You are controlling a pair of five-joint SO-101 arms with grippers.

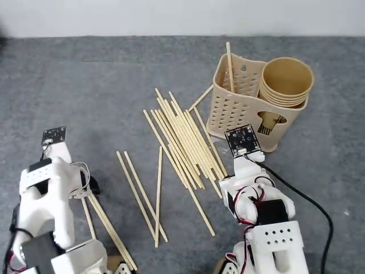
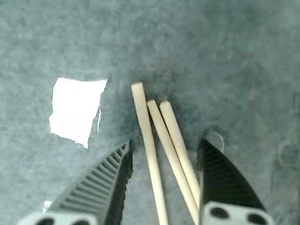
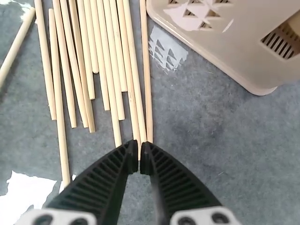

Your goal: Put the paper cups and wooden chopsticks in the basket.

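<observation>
A beige perforated basket [image 1: 239, 108] stands at the far right and holds a stack of paper cups [image 1: 287, 80] and one upright chopstick [image 1: 230, 65]. Many wooden chopsticks [image 1: 182, 137] lie fanned on the grey mat left of it. My left gripper [image 2: 166, 145] is open low over the mat, with three chopstick ends [image 2: 161, 136] lying between its fingers. My right gripper [image 3: 139, 145] is shut, its tips at the near ends of the chopsticks [image 3: 93, 61] beside the basket's corner [image 3: 243, 42]. I see nothing held in it.
Two or three loose chopsticks [image 1: 142, 197] lie apart between the arms. The left arm [image 1: 45, 194] sits at the near left, the right arm [image 1: 256, 208] at the near right with a black cable [image 1: 311, 202]. A bright white patch [image 2: 75, 110] marks the mat.
</observation>
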